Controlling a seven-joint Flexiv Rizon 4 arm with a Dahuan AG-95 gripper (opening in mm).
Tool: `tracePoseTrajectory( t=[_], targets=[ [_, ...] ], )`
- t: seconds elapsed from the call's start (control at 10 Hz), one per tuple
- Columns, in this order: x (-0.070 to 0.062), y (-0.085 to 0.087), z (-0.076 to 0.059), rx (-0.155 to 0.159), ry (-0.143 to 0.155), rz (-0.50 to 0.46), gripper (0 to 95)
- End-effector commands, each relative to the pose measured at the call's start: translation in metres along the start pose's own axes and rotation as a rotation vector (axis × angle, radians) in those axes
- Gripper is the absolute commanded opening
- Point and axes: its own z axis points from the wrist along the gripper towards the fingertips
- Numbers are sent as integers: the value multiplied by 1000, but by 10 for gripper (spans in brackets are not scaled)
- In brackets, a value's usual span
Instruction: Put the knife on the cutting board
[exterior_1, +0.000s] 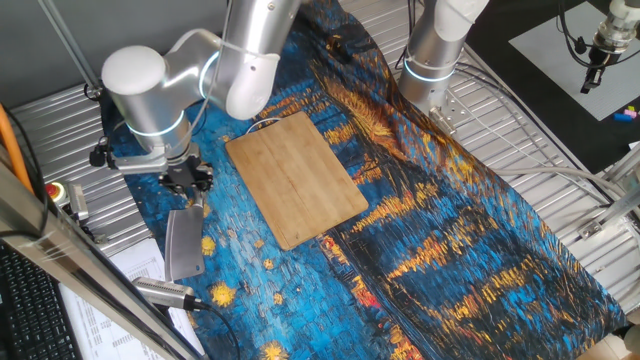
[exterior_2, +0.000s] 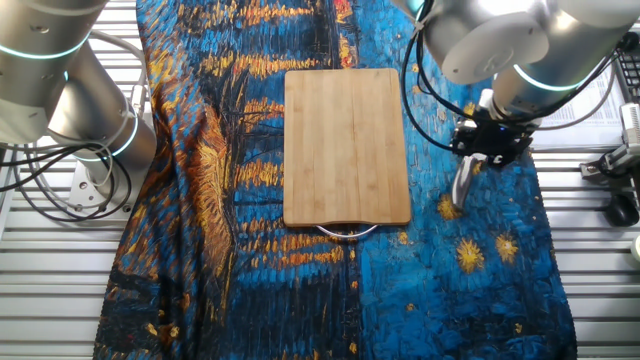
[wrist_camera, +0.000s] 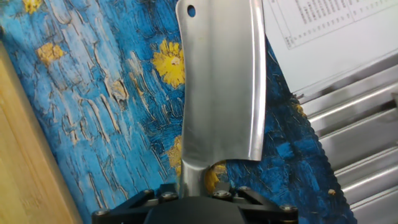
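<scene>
The knife (exterior_1: 185, 243) is a grey metal cleaver held roughly level in my gripper (exterior_1: 188, 188), which is shut on its handle, left of the cutting board (exterior_1: 296, 177). In the other fixed view the knife (exterior_2: 462, 186) is right of the bamboo board (exterior_2: 346, 145), whose wire loop (exterior_2: 347, 233) shows at the near end. In the hand view the broad blade (wrist_camera: 221, 87) stretches away from my gripper (wrist_camera: 194, 186) above the blue cloth; the board's edge (wrist_camera: 25, 143) shows at left.
A blue and orange painted cloth (exterior_1: 440, 220) covers the table. A silver-and-black cylindrical tool (exterior_1: 165, 291) lies near the knife tip. Printed papers (wrist_camera: 329, 37) lie beside the cloth. A second arm's base (exterior_1: 432, 60) stands at the back.
</scene>
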Motion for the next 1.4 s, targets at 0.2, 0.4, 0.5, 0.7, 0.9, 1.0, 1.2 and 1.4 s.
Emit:
tracePoseTrajectory(
  t=[0.2, 0.4, 0.5, 0.7, 0.9, 1.0, 1.2, 1.4],
  targets=[
    [-4, 0, 2, 2, 6, 0, 380],
    [-4, 0, 5, 5, 13, 1, 380],
    [-4, 1, 8, 6, 14, -1, 380],
    [-4, 1, 11, 7, 12, 6, 380],
    [-4, 1, 11, 7, 12, 0, 380],
    [-4, 1, 12, 7, 12, -4, 380],
    [-5, 1, 14, 9, 11, -4, 380],
    [-5, 1, 17, 11, 12, -1, 380]
  ],
)
